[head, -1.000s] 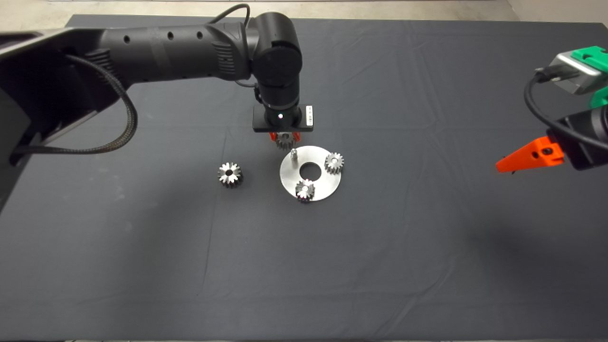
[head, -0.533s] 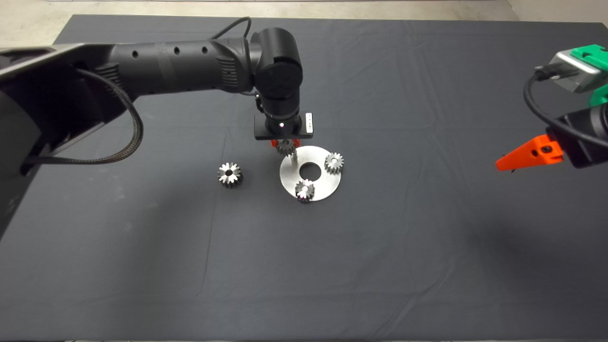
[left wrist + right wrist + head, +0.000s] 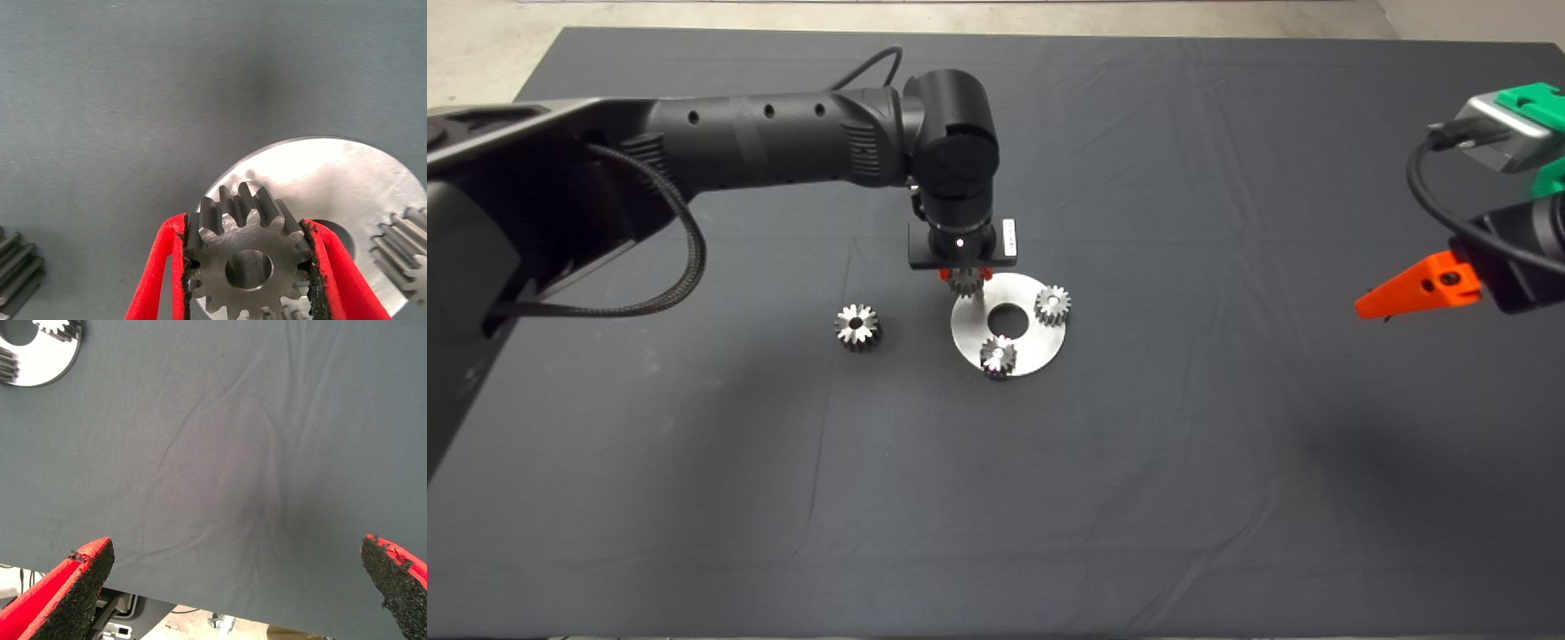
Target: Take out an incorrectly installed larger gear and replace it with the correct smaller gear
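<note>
My left gripper (image 3: 963, 277) (image 3: 248, 267) is shut on the smaller gear (image 3: 245, 263) (image 3: 965, 283), a bright fine-toothed gear with a round centre hole. It hovers over the far left edge of the round steel plate (image 3: 1040, 342) (image 3: 347, 173); the plate's pin there is hidden beneath it. The larger gear (image 3: 857, 326) (image 3: 17, 267), coarse-toothed with a dark bore, lies on the mat left of the plate. My right gripper (image 3: 240, 587) stays open, parked at the right edge (image 3: 1405, 293).
Two more small gears sit on the plate, one at its right (image 3: 1052, 305) (image 3: 407, 253) and one at its front (image 3: 998, 355). The plate has a round centre hole (image 3: 1008, 317). The dark mat (image 3: 1138, 462) has wrinkles.
My left gripper has carried the smaller gear toward the plate and lower, from just behind the bare pin to directly over it.
</note>
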Motion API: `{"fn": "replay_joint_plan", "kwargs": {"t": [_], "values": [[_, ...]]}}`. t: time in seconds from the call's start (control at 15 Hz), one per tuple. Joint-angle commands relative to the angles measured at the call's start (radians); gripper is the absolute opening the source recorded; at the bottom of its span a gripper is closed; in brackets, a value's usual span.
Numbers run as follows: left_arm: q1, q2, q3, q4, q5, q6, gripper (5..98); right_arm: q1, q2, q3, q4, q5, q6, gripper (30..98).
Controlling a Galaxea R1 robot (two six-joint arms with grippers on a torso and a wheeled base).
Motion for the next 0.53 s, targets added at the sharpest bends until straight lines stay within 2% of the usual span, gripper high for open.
{"fn": "replay_joint_plan", "kwargs": {"t": [0.0,0.2,0.27,0.33,0.47], "values": [[-0.027,0.028,-0.015,0.011,0.004,0.001,29.3,0.014,0.004,-0.003,-0.011,-0.098,0.002,97.7],[-0.024,0.039,-0.024,0.019,0.006,0.000,29.3,0.014,0.001,-0.003,-0.011,-0.099,-0.002,97.7],[-0.019,0.039,-0.021,0.045,0.010,0.000,29.2,0.014,-0.001,-0.001,-0.011,-0.099,-0.002,97.7],[-0.010,0.038,-0.021,0.062,0.021,0.000,29.2,0.014,-0.004,0.002,-0.010,-0.099,-0.002,97.7],[-0.004,0.039,-0.023,0.080,0.071,0.003,29.2,0.016,-0.004,0.009,-0.009,-0.098,-0.002,97.7]]}}
